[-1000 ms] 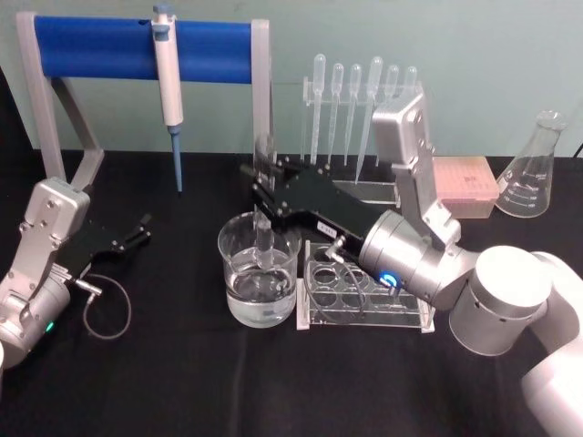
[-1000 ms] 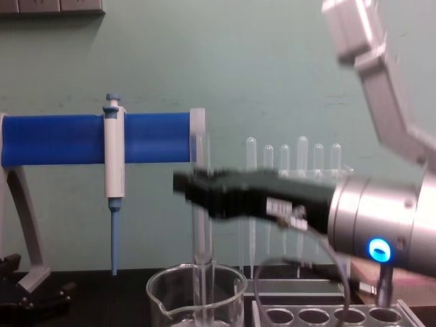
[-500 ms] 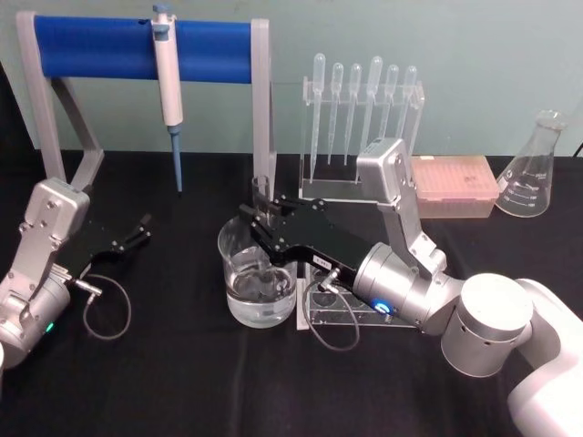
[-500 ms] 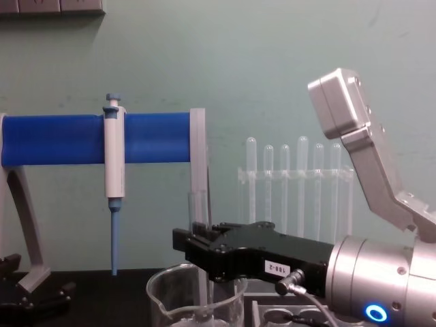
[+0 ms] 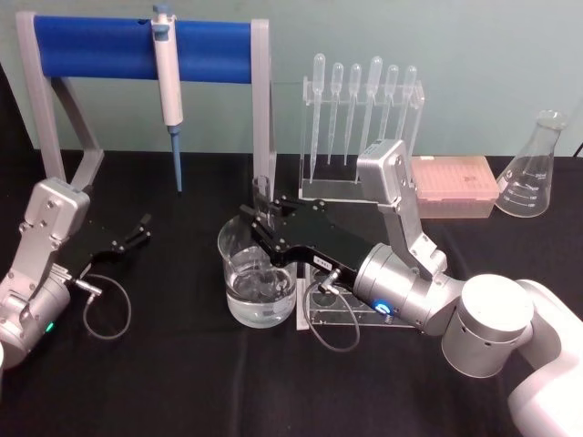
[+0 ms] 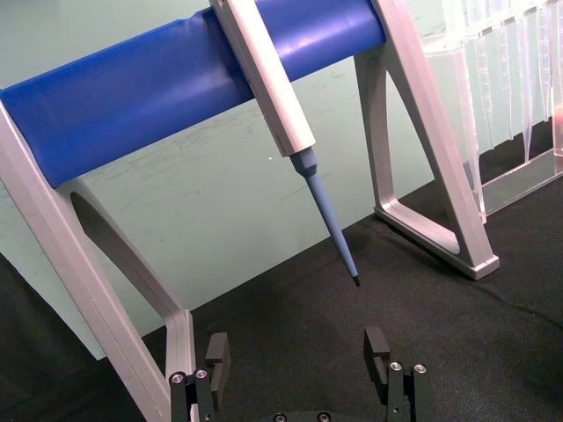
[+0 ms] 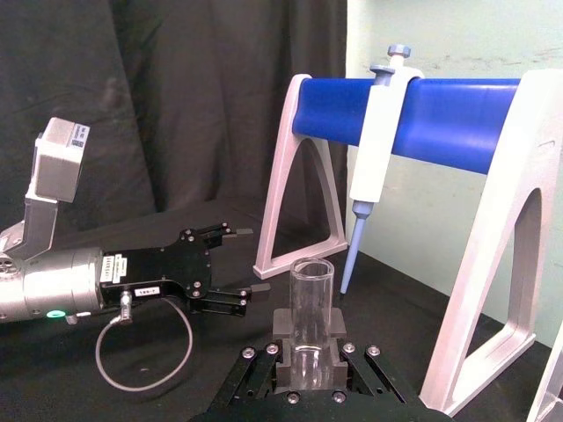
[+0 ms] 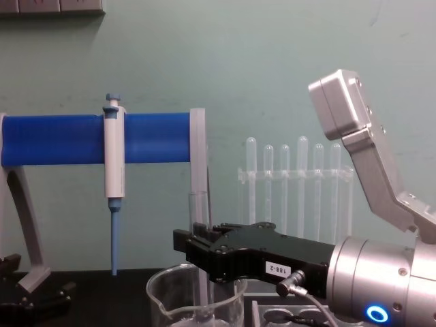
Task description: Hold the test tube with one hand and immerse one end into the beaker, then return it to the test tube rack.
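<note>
The tube (image 5: 262,193), clear glass with its open rim up, stands upright, clamped at its middle by the right gripper (image 5: 260,229). Its lower end is down inside the beaker (image 5: 239,296), a wide, spouted glass part-filled with clear liquid, just left of the rack (image 5: 304,314).

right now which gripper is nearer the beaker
Right. The right gripper holds the test tube over the beaker; the left gripper sits off to the beaker's left, apart.
</note>
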`<state>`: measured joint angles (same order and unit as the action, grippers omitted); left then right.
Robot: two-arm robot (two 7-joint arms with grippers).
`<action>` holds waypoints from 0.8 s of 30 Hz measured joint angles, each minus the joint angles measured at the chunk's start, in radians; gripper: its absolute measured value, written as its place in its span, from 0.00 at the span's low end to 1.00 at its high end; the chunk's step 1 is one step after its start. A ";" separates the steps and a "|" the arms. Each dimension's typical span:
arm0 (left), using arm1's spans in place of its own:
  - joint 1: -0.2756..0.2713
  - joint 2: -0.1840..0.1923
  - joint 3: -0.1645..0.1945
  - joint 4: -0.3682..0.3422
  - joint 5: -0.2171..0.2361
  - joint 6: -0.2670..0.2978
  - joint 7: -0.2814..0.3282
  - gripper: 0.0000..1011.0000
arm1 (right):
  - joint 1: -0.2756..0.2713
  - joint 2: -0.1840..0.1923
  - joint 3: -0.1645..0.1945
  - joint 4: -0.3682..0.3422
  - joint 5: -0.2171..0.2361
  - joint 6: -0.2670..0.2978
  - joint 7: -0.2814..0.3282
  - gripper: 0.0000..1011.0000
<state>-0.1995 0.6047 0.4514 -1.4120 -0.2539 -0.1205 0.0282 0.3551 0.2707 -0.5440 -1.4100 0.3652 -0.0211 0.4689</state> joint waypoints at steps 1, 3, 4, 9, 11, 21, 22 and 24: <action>0.000 0.000 0.000 0.000 0.000 0.000 0.000 0.99 | 0.000 0.000 0.000 0.000 0.000 0.000 0.000 0.22; 0.000 0.000 0.000 0.000 0.000 0.000 0.000 0.99 | 0.000 0.000 0.000 0.000 0.001 0.000 0.000 0.22; 0.000 0.000 0.000 0.000 0.000 0.000 0.000 0.99 | 0.000 0.000 0.000 0.000 0.001 0.000 0.000 0.22; 0.000 0.000 0.000 0.000 0.000 0.000 0.000 0.99 | 0.001 0.001 0.000 -0.001 0.001 0.000 0.000 0.22; 0.000 0.000 0.000 0.000 0.000 0.000 0.000 0.99 | 0.001 0.001 0.000 -0.001 0.002 0.000 -0.001 0.22; 0.000 0.000 0.000 0.000 0.000 0.000 0.000 0.99 | 0.001 0.001 0.000 -0.001 0.003 0.001 -0.001 0.22; 0.000 0.000 0.000 0.000 0.000 0.000 0.000 0.99 | 0.001 0.001 0.000 -0.001 0.003 0.001 -0.001 0.22; 0.000 0.000 0.000 0.000 0.000 0.000 0.000 0.99 | 0.001 0.001 0.000 -0.001 0.003 0.001 -0.001 0.22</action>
<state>-0.1995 0.6047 0.4514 -1.4120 -0.2539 -0.1205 0.0283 0.3564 0.2713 -0.5440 -1.4109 0.3679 -0.0202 0.4680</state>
